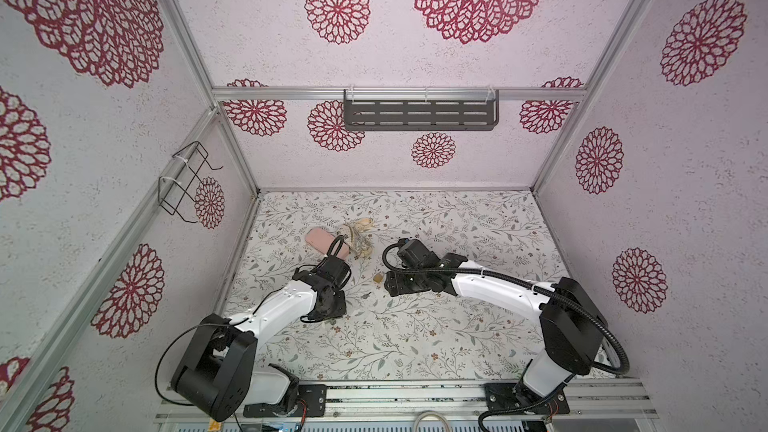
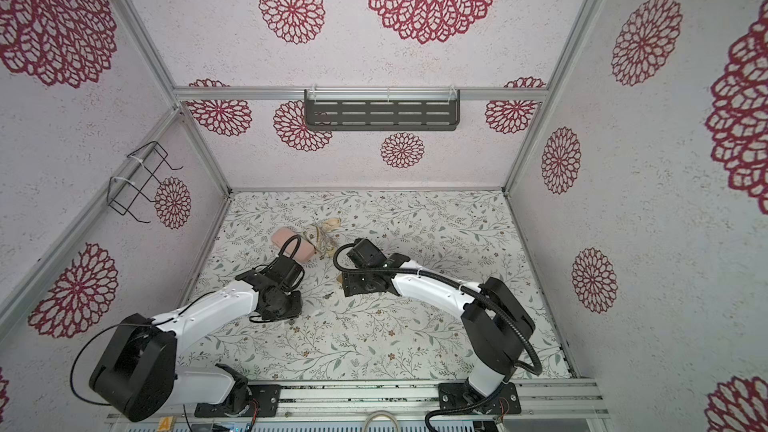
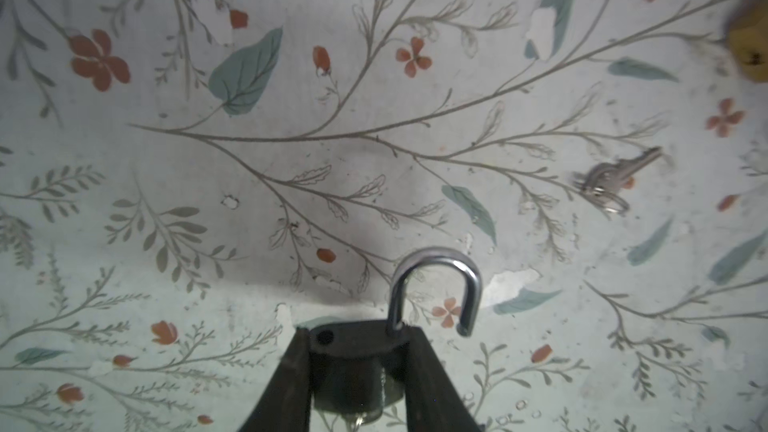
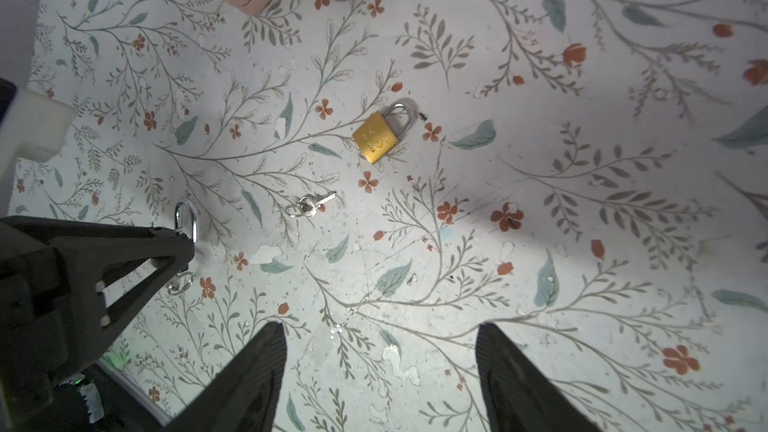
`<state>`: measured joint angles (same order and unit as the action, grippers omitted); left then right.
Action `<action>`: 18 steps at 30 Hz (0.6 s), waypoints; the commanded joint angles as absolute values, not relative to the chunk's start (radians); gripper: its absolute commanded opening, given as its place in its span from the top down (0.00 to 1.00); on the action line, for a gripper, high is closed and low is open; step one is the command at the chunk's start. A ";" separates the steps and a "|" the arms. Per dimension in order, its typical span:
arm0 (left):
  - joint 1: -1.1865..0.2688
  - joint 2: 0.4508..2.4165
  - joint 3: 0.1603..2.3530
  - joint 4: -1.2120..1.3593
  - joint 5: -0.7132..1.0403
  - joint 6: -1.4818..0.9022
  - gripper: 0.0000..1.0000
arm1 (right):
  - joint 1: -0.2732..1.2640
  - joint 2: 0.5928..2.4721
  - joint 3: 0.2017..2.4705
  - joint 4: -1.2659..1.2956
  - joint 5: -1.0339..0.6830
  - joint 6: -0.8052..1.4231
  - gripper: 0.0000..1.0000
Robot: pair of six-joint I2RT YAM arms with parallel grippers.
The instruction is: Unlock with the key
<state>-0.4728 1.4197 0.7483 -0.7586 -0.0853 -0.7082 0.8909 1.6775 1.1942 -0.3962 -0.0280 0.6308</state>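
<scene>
The key (image 4: 314, 202) lies between the left fingers (image 3: 286, 376), pinching the dark padlock (image 3: 353, 353), and the right fingers (image 4: 262, 367), spread and empty; its blade points roughly towards the brass padlock (image 4: 376, 137).

Keys (image 4: 311, 204) on table (image 4: 540, 218), near loose padlock (image 4: 376, 139)

1. Brass padlock (image 1: 379, 278) lies on the floral table (image 1: 457, 326), just left of the end of the right arm (image 1: 490, 286).
2. Keys (image 1: 366, 295) lie near it, between that arm and the left arm (image 1: 282, 307).
3. Pink case (image 1: 319, 239) sits beside crumpled beige bag (image 1: 360, 236), farther back.
</scene>
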 commanded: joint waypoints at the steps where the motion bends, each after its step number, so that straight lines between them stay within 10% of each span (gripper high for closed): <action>1: -0.469 1.483 0.784 -0.774 -0.092 -0.728 1.00 | 0.899 1.690 1.237 -0.377 0.011 0.661 0.25; 5: -0.468 1.533 0.787 -0.762 -0.096 -0.730 0.98 | 0.910 1.712 1.245 -0.375 0.017 0.671 0.25; 11: -0.466 1.524 0.782 -0.753 -0.083 -0.727 0.55 | 0.919 1.731 1.251 -0.372 0.012 0.699 0.25; 18: -0.407 1.326 0.783 -0.773 -0.062 -0.728 0.44 | 0.962 1.794 1.325 -0.403 -0.011 0.845 0.24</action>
<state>-0.4366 1.4212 0.7788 -0.7734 -0.0719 -0.7155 0.9329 1.7790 1.2800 -0.3836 -0.0048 0.7555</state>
